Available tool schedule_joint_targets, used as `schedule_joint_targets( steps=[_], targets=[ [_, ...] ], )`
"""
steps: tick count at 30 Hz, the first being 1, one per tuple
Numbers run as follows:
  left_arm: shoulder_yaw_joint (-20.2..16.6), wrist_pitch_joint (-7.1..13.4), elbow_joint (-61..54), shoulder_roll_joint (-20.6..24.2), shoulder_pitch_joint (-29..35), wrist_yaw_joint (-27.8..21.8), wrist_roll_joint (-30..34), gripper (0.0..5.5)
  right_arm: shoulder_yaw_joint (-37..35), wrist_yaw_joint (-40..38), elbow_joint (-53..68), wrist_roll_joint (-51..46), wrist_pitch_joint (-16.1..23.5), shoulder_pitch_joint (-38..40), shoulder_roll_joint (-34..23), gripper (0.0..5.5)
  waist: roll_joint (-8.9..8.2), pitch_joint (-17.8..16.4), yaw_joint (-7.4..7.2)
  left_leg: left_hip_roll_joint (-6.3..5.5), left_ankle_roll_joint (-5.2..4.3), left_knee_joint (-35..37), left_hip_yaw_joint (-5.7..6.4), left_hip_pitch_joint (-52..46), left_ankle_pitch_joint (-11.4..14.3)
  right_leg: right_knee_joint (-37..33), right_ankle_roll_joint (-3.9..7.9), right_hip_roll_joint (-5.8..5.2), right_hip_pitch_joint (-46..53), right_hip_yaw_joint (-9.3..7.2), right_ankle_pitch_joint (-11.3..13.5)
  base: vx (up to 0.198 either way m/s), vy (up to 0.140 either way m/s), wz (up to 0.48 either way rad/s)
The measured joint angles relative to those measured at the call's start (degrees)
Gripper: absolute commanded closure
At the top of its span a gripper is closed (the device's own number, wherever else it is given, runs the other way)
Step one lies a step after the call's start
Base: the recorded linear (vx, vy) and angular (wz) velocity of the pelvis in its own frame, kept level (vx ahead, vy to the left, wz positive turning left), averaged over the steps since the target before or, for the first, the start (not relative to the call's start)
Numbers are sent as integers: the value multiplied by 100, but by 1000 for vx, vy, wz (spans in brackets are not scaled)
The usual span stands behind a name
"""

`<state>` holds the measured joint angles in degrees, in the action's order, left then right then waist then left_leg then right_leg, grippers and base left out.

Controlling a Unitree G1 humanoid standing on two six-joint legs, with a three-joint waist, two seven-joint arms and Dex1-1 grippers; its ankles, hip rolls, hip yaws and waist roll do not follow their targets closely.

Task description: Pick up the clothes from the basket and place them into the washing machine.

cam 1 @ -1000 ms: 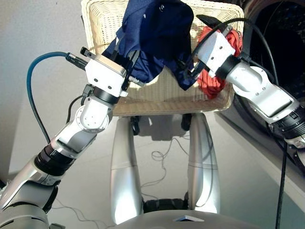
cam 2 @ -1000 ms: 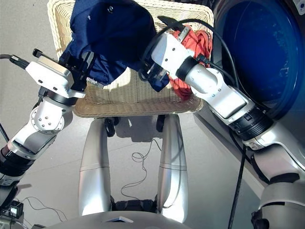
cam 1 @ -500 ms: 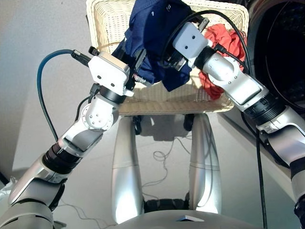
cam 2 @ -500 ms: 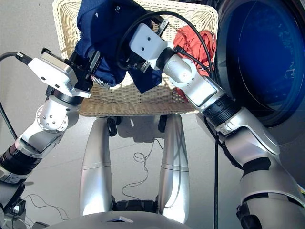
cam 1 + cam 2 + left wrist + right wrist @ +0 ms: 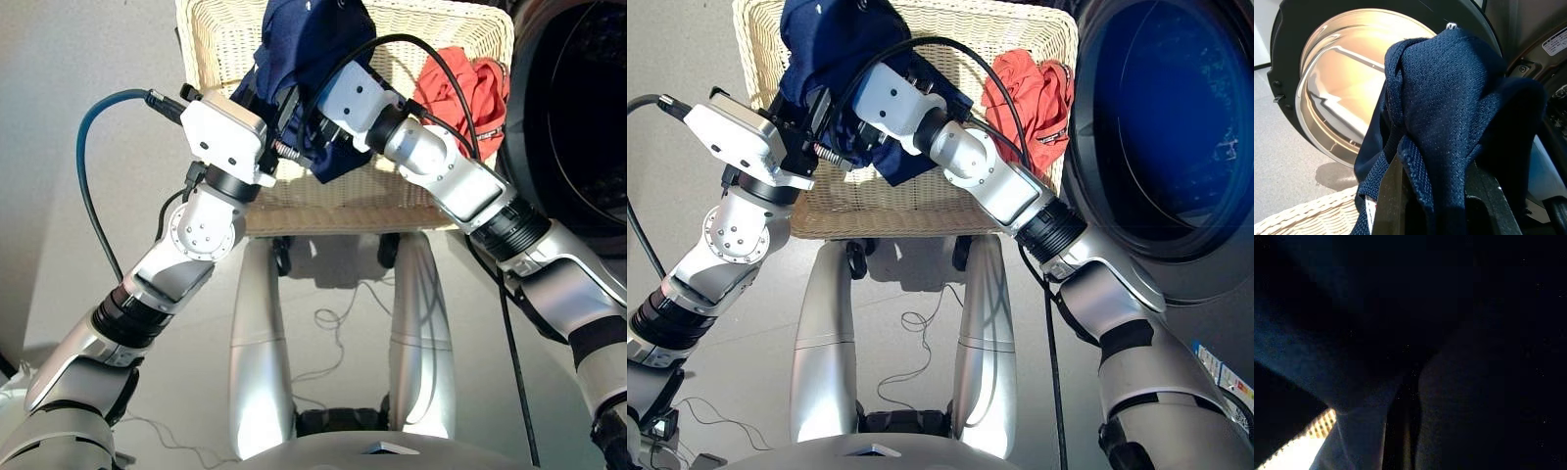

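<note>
**Q:** Where are the clothes right now?

**A:** Your left end effector (image 5: 277,116) has its two black fingers clamped on the navy blue garment (image 5: 309,54), which hangs bunched above the cream wicker basket (image 5: 211,44). It is a fine-textured knit, folded over itself and draped in thick, soft rolls across the fingers (image 5: 1388,200). Your right end effector (image 5: 862,122) is pushed into the same cloth from the other side; I cannot tell whether its fingers are apart or together, because fabric fills its wrist view.

**Q:** And the others?

**A:** The orange-red garment (image 5: 1029,88) lies crumpled in the basket's right end, nearest the washing machine (image 5: 1176,127). Past the navy cloth, your left wrist view shows the machine's round black-rimmed open door with the shiny glass bowl in its middle. I cannot see the black garment.
</note>
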<state>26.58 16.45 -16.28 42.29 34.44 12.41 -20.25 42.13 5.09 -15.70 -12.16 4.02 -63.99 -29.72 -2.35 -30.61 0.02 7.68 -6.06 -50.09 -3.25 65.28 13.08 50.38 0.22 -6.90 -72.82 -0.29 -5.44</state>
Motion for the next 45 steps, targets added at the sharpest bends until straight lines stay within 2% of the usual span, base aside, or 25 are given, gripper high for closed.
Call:
schedule_joint_targets(
  steps=[2,3,4,7,10,15,19,25,29,36,39,45],
  targets=[
    [2,3,0,1,-11,38,0,257,-9,-85,21,16,10,0,-26,550,0,0,2,2,0,-25,0,45,0,20,-3,-1,-44,7,3,0,0,0],
    [0,2,0,4,-13,62,2,257,-16,-134,21,19,15,0,-30,550,0,0,2,2,0,-49,-2,76,0,48,-3,-1,-78,15,2,0,0,0],
    [-5,3,0,7,-11,75,2,0,-27,-178,21,20,15,0,-23,550,0,0,3,-1,1,-68,-1,103,1,64,-4,3,-106,15,2,0,0,0],
    [-93,18,14,10,-19,185,0,0,-169,-361,70,93,77,126,-82,550,0,0,6,-2,0,-103,3,137,1,76,-11,17,-138,16,9,0,0,0],
    [-93,76,16,14,-23,243,-1,0,-535,-728,119,144,328,464,-127,550,1,-1,3,-1,1,-111,1,137,1,79,-8,19,-139,20,8,0,0,0],
    [-91,172,9,15,-205,412,-2,0,-1551,-1387,489,-231,873,1519,-71,550,3,-2,-8,-10,1,-103,-5,152,3,77,-3,19,-161,27,4,0,0,0],
    [-98,205,7,25,-359,610,15,0,-2281,-1860,510,-939,1304,2377,200,550,6,-3,-35,-7,2,-116,-5,176,4,79,23,22,-182,31,-11,0,0,0],
    [-110,224,-5,38,-584,732,18,0,-3146,-2354,378,-1933,1939,2929,889,550,9,-4,-155,-10,20,-181,-4,233,16,149,26,22,-241,48,-15,0,0,0],
    [-112,224,-6,5,-652,752,26,0,-3618,-2675,151,-2506,2213,2975,1081,550,72,-5,-154,-7,25,-204,1,260,17,159,19,32,-267,60,-9,0,0,0],
    [-116,224,-31,-86,-688,861,28,0,-4350,-3690,59,-2530,2748,2766,1155,550,115,-8,-156,-5,25,-212,2,290,18,157,26,35,-294,60,-4,0,0,0],
    [-114,223,-36,-90,-672,924,29,0,-4677,-4180,-165,-2518,2875,2509,1093,550,115,-8,-150,-8,25,-227,11,299,18,163,26,34,-290,55,-3,0,0,0],
    [-96,223,-134,-131,-669,997,-25,0,-4878,-4937,-889,-2528,2922,1859,856,550,115,-8,-134,-12,40,-300,27,338,27,183,40,31,-294,48,5,0,0,0]
  ],
)
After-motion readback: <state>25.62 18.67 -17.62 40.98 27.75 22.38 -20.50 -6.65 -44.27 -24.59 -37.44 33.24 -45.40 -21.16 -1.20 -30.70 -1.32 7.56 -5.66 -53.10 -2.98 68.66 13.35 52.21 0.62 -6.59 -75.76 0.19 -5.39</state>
